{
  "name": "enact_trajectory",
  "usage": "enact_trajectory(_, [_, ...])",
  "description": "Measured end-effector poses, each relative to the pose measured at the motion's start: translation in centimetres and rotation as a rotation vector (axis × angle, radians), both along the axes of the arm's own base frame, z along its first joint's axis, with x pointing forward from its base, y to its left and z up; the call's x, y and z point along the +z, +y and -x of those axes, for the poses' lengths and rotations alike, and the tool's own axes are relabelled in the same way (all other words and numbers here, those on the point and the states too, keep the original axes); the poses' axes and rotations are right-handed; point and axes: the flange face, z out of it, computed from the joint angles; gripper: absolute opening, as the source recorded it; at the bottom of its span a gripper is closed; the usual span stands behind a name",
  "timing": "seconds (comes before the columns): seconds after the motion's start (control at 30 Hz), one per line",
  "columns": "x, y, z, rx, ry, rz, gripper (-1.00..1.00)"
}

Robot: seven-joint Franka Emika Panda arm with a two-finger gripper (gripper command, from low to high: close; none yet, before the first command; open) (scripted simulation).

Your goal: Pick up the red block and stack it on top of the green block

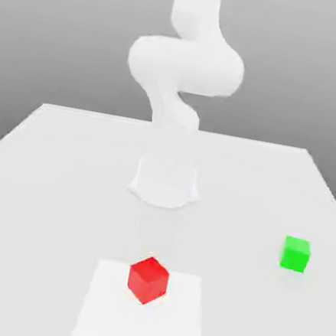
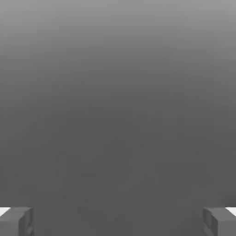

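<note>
My two-finger pincer [image 2: 118, 222] stands wide, with nothing between its fingers; I judge that this is the right readiness for a cube which must be taken from both sides. The hand view gives me a plain grey background and neither cube, so I think that my hand is not yet aimed at the work. My smooth white jointed arm [image 1: 186, 65] rises from its base above the pale, flat counter [image 1: 55, 206], and this leaves free room over the cubes.

The small bright red matte cube [image 1: 148, 280] rests on the white rectangular patch [image 1: 138, 333], near its far edge, in front of my base. It is turned so that one upright edge faces the exterior view. For this reason I should turn my pincer to match two opposite faces; if I close across the corners, the cube may twist or slip.

The small bright green matte cube [image 1: 295, 254] sits on the counter, well apart from the red one, toward the exterior view's right. Its top is bare, and so it can serve as the support. The red cube seems a little larger, therefore I would need to set it down centred and level, and only then release it.
</note>
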Motion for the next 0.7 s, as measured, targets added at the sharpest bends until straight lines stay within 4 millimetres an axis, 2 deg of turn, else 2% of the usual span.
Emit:
enact_trajectory(0.13, [-9.9,-0.2,-4.0,0.122,0.148,0.069,0.0])
enact_trajectory(0.2, [-14.9,-0.1,-5.1,0.185,0.22,0.101,0.0])
enact_trajectory(0.3, [-22.4,0.1,-5.6,0.285,0.327,0.146,0.0])
enact_trajectory(0.43, [-32.5,0.3,-4.3,0.434,0.476,0.201,0.0])
enact_trajectory(0.57, [-42.6,0.4,-0.1,0.608,0.641,0.252,0.0])
enact_trajectory(0.63, [-45.5,0.3,1.0,0.648,0.674,0.261,0.0])
enact_trajectory(0.7, [-47.5,0.3,1.2,0.659,0.682,0.264,0.0])
